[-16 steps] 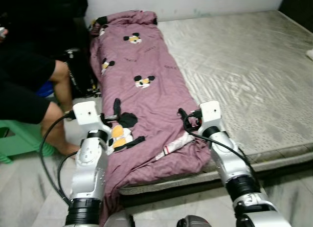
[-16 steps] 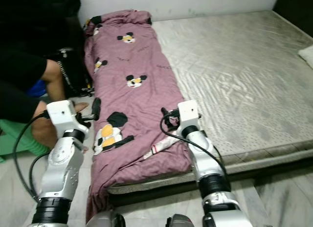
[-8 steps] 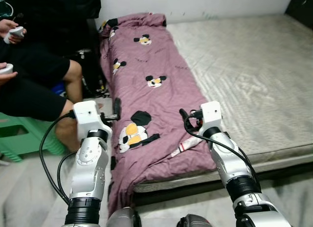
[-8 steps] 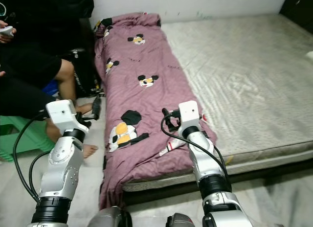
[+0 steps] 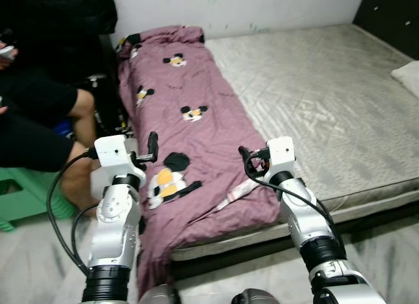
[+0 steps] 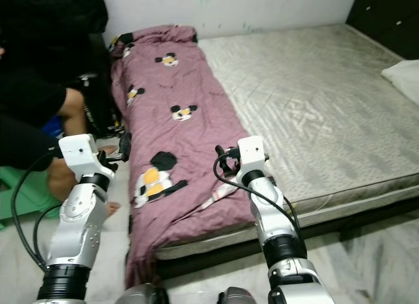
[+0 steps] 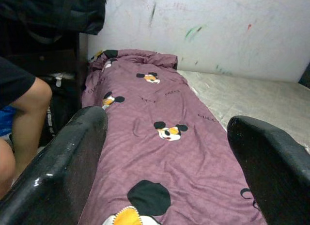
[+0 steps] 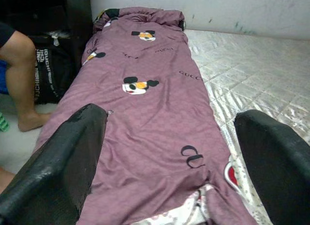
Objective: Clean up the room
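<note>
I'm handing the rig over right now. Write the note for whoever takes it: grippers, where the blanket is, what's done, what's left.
Left gripper: open, holding nothing, raised over the left edge of the blanket near the foot of the bed.
Right gripper: open, holding nothing, raised over the blanket's right edge by its near corner.
Blanket: purple with cartoon mouse prints, lying in a long strip down the left side of the mattress, near end drooping over the foot.
A person sits on a green stool close by the left arm.
Done: both grippers are lined up at the blanket's near end.
Left: grip the blanket and tidy it; nothing is grasped yet.
</note>
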### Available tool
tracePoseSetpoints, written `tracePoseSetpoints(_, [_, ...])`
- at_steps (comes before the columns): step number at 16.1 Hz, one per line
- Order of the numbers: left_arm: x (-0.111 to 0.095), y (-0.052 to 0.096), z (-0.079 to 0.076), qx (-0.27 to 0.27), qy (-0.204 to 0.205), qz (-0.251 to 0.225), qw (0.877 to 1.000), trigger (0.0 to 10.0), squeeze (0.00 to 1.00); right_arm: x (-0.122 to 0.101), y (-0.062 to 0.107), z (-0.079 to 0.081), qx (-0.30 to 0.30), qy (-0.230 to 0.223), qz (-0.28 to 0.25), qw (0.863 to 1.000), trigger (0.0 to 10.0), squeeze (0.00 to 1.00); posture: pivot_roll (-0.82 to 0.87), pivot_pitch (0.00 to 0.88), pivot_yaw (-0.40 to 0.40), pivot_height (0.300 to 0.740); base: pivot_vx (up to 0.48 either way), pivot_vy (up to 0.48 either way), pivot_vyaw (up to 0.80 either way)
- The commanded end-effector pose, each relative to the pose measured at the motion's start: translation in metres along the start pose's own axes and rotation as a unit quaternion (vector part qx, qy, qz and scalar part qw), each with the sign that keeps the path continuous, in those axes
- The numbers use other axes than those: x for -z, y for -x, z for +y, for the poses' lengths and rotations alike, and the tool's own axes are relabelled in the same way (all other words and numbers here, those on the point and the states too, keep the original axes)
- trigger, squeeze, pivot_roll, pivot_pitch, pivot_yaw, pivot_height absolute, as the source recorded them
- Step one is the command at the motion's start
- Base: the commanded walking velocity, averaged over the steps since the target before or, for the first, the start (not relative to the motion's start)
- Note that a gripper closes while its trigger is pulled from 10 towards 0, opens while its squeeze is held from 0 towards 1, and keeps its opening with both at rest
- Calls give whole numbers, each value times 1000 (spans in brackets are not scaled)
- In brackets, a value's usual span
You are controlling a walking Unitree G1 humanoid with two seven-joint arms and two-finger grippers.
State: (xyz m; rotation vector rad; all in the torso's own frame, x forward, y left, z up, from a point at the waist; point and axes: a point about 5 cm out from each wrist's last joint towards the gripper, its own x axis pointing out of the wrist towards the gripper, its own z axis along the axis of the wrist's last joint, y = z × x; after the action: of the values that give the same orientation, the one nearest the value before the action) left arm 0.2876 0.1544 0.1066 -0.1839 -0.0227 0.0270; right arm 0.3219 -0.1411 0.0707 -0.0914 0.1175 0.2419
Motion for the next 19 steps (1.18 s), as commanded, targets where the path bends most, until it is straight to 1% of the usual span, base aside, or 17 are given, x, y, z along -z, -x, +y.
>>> tracePoseSetpoints(1, [0,0,-3,4,0,2,1000,10000,0,-4,-1,-3,1,7,-5,1000,10000,0,-62,0,31,740,0,-480,0])
tracePoseSetpoints(5, [0,0,-4,4,2,1,1000,10000,0,-3,-1,-4,2,8,-4,1000,10000,0,-63,0,29,740,0,-424,0])
tracePoseSetpoints(6, [0,0,-4,3,15,0,1000,10000,0,-3,-1,-4,2,8,-4,1000,10000,0,-63,0,29,740,0,0,0])
tracePoseSetpoints(8, [0,0,-4,3,9,0,1000,10000,0,-3,-1,-4,2,9,-3,1000,10000,0,-63,0,28,740,0,0,0])
tracePoseSetpoints(9, [0,0,-5,11,4,-2,1000,10000,0,-3,-1,-4,2,9,-3,1000,10000,0,-63,0,28,740,0,0,0])
tracePoseSetpoints(11, [-2,1,-8,26,8,-9,1000,10000,0,-2,-1,-4,2,9,-3,1000,10000,0,-64,0,29,740,0,0,0])
tracePoseSetpoints(14, [-3,1,-9,30,9,-12,999,10000,0,-2,-1,-4,3,8,-3,1000,10000,0,-63,0,30,740,273,0,0])
tracePoseSetpoints(15, [-3,1,-9,31,9,-12,999,10000,0,-3,-1,-3,-1,15,-7,1000,10000,0,-62,0,30,740,315,0,0])
tracePoseSetpoints(19, [-3,1,-9,35,11,-14,999,10000,0,-4,-1,-2,-3,22,-9,1000,10000,0,-62,0,29,740,339,0,761])
